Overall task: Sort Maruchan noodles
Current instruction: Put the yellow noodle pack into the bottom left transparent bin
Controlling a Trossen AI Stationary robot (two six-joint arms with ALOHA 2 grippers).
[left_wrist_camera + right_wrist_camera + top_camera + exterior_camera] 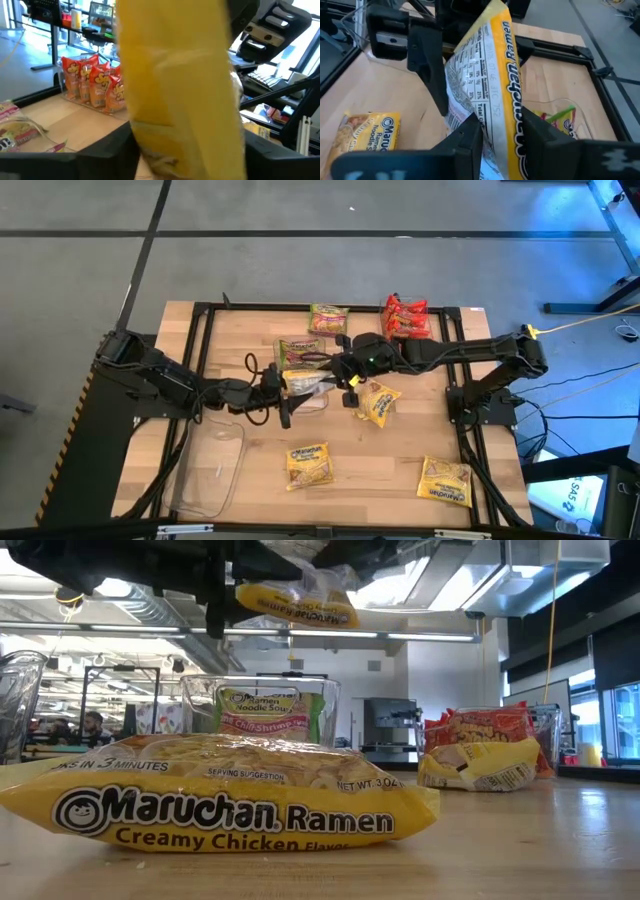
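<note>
A yellow Maruchan packet [305, 380] hangs in the air over the table's middle between my two grippers; the low view shows it high above the board [295, 605]. My right gripper [502, 132] reaches in from the right and is shut on it. My left gripper [185, 155] comes from the left and is open, one finger on each side of the packet's other end [175, 90]; whether it touches, I cannot tell. Other yellow packets lie flat on the table [378, 402] [309, 463] [444, 480]. Green packets [328, 318] and red packets [405, 318] sit near the far edge. My right gripper pinches the yellow packet between its two fingers near one end [507, 120], coming roughly level from the table's right. The plastic crumples between the fingers [470, 137]. The packet is lifted clear of the table and reaches away toward my left gripper [427, 70].
A clear bin [215, 470] lies at the near left. Another clear bin [330, 690] holds a green packet [270, 710]. Red packets [480, 728] stand in a bin at the far right. A black frame rail [200, 330] borders the board. A yellow packet lies at the near centre.
</note>
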